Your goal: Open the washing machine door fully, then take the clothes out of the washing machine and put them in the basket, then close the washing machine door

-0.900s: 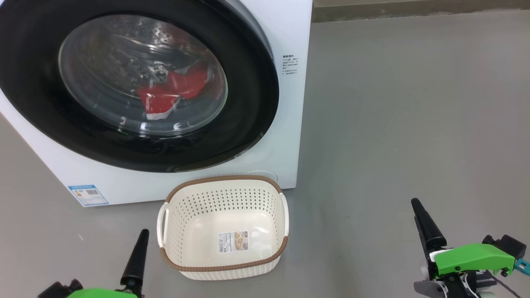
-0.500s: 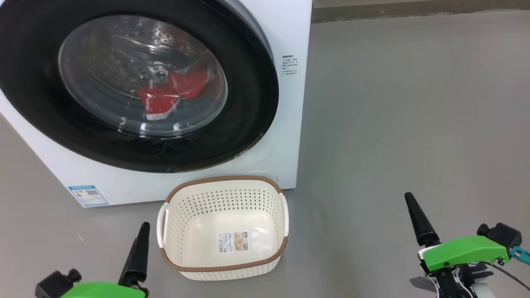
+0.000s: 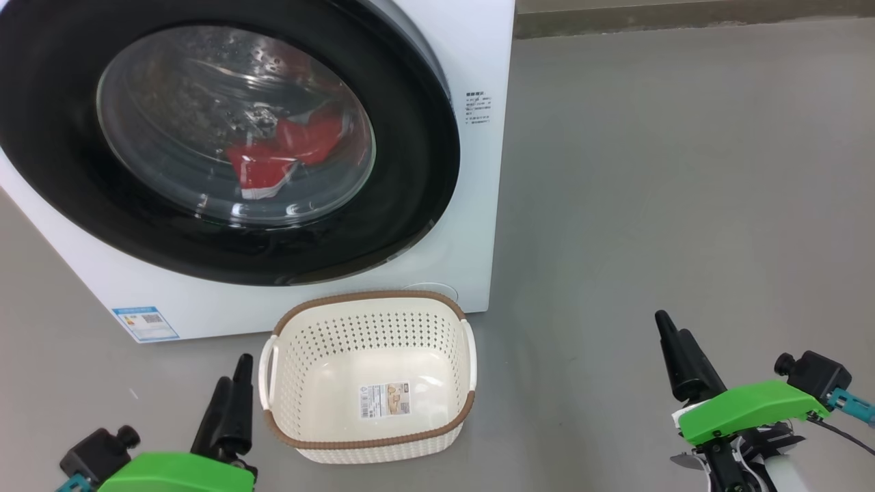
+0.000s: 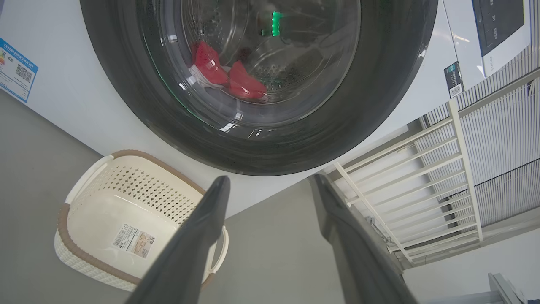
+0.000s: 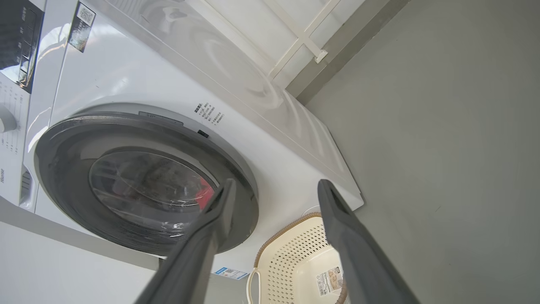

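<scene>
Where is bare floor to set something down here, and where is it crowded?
Widest bare floor: right of the washer and basket, up to the right gripper. A smaller patch: left of the basket, below the blue label, by the left gripper. Crowded: the basket stands close before the washer, under the door.

The washing machine door [image 3: 417,171] is cropped top and left, and the printed label [image 3: 480,108] is illegible.

No wording legible — the washing machine's [image 3: 472,205] small printed label [image 3: 480,108], blue QR sticker [image 3: 145,322] and the basket's [image 3: 369,295] barcode sticker [image 3: 386,399] blur.
</scene>
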### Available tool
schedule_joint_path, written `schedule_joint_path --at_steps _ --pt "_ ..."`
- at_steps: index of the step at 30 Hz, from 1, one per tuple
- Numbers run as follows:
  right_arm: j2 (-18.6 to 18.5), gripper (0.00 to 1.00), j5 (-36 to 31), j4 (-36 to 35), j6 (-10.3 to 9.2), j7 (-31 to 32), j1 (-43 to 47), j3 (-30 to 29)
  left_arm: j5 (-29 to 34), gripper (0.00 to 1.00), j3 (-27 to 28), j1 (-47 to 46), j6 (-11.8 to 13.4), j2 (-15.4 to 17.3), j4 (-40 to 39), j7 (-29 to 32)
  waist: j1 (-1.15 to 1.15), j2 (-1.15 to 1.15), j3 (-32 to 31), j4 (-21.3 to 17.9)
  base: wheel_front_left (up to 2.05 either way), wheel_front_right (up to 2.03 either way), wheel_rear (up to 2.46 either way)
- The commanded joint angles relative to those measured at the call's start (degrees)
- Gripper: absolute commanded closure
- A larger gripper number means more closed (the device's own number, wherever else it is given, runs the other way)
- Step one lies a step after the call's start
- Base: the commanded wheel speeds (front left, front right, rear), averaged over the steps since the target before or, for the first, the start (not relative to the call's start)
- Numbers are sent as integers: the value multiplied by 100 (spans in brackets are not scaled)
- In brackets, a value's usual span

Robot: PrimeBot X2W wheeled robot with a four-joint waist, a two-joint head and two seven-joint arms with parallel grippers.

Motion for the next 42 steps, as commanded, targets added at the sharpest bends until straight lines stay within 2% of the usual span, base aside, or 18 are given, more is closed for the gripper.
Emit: schedule_joint_path --at_steps 1,26,42 --pt "-74 0 -245 -115 0 -93 -357 126 224 0 55 -337 39 66 -191 -81 -1 0 1 2 0 0 0" --pt "-105 0 -1789 14 -1 -498 -770 426 1756 0 -91 -722 102 88 -78 -487 -1 0 82 -7 0 0 0" --pt "-125 0 -2925 145 -1 -768 -1026 498 2923 0 -221 -939 285 104 0 -758 -1 0 81 2 0 0 0"
